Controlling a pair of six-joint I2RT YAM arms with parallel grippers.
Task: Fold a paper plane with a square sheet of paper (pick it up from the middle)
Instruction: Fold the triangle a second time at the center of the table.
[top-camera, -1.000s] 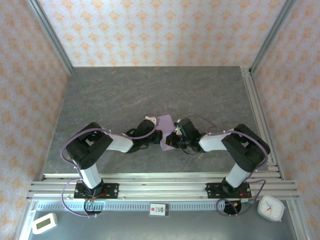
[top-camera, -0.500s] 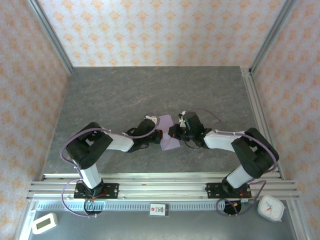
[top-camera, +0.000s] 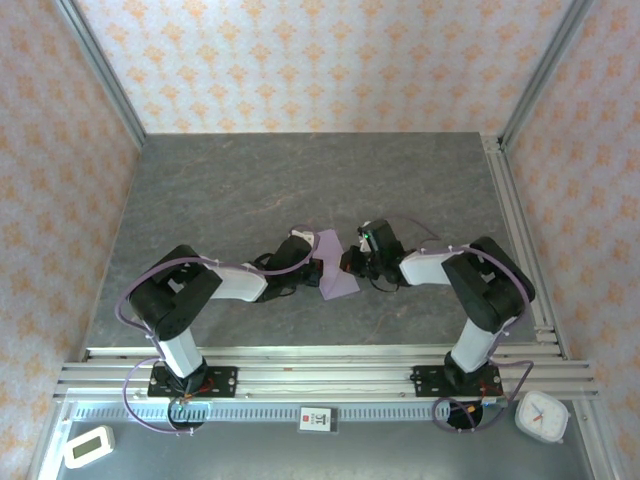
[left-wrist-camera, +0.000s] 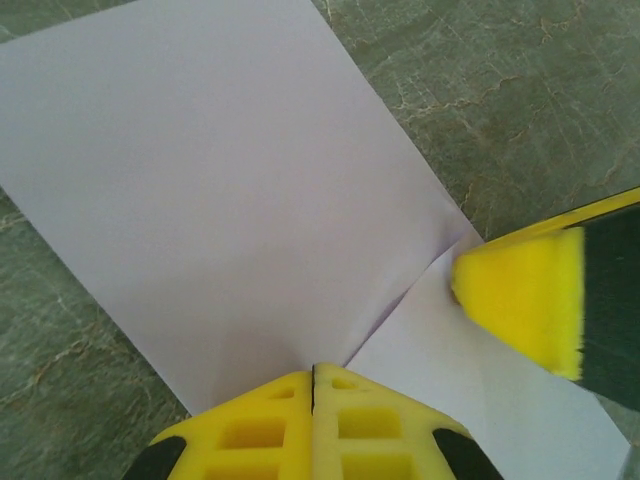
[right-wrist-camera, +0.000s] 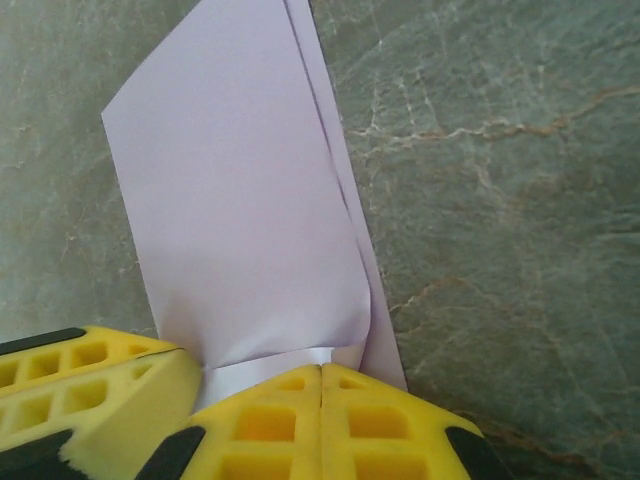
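Our left gripper (left-wrist-camera: 313, 372) has its fingers clenched tight, tips on the sheet of paper (left-wrist-camera: 220, 180). The sheet spreads ahead of them on the table (left-wrist-camera: 520, 90), and a single folded edge runs from just in front of the tips to the right gripper. We cannot tell whether any paper is pinched between them. Our right gripper (right-wrist-camera: 321, 372) is also clenched, and one of its yellow pads (left-wrist-camera: 520, 295) touches the sheet just right of the left fingers. Ahead of the right fingers the sheet lies folded over, one layer's edge slightly offset from the other's. It curls up a little at the tips.
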